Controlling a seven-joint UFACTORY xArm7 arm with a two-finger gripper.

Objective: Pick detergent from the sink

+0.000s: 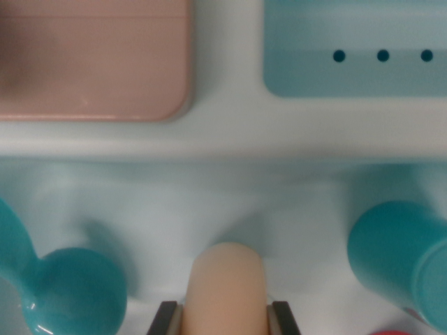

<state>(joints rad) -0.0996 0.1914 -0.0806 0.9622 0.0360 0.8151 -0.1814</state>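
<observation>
Rounded peach detergent sits between dark pincer pads.

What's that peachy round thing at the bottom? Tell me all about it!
The peach bottle is smooth, matte and looks like plastic, with a rounded end pointing up the picture. Only that end shows; the rest is cut off. The hand has a dark finger on each side, pressed against it. It sits over the pale sink.
</observation>
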